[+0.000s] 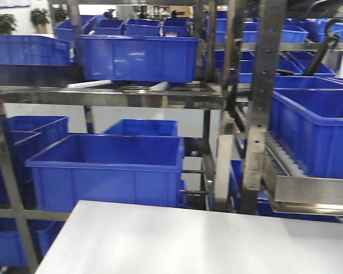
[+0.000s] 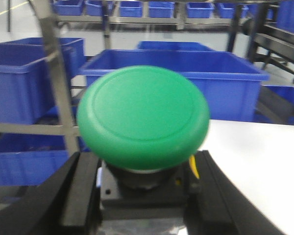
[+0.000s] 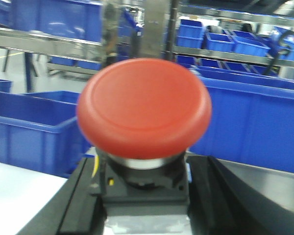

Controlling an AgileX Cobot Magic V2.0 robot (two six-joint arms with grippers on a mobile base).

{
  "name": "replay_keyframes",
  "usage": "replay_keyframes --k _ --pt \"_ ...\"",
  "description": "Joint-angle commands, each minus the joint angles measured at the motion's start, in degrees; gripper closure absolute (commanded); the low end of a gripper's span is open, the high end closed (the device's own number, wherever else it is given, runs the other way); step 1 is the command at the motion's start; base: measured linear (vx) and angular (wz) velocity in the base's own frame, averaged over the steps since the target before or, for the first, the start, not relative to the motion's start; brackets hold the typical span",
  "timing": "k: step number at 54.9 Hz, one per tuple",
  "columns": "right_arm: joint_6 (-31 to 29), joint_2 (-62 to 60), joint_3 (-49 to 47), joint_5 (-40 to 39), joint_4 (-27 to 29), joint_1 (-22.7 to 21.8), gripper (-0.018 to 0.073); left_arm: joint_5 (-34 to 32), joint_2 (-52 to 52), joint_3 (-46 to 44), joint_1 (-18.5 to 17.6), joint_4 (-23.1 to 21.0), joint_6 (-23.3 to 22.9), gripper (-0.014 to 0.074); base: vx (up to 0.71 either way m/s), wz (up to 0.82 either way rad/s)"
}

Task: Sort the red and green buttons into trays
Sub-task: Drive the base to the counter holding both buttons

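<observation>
Clamping green-capped plastic mushroom button (image 2: 143,117) in left gripper (image 2: 144,196), red-capped plastic mushroom button (image 3: 143,107) in right gripper (image 3: 144,200), beside white tabletop (image 1: 188,240). Could slip loose on a jolt, or land in wrong-coloured tray.

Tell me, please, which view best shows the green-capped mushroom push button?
The left wrist view: the green-capped mushroom push button fills the frame, its black base gripped by the left tool. The front view shows blue plastic bins and a white table; the right wrist view shows the red-capped button.

This was a warehouse or factory storeroom: steel racks (image 1: 108,94) held rows of blue bins (image 1: 138,57) behind a white table (image 1: 188,240).
</observation>
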Motion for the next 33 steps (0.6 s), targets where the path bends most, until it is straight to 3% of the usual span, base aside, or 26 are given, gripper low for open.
replay_keyframes --k 1,33 --pt "-0.3 0.2 -1.7 -4.2 -0.7 -0.4 0.0568 -3.1 -0.1 -1.6 -0.3 0.3 0.1 0.0595 -0.02 0.36" --pt "-0.3 0.2 -1.7 -4.2 -0.7 -0.4 0.0568 -3.1 -0.1 -1.6 -0.3 0.3 0.1 0.0595 -0.03 0.46"
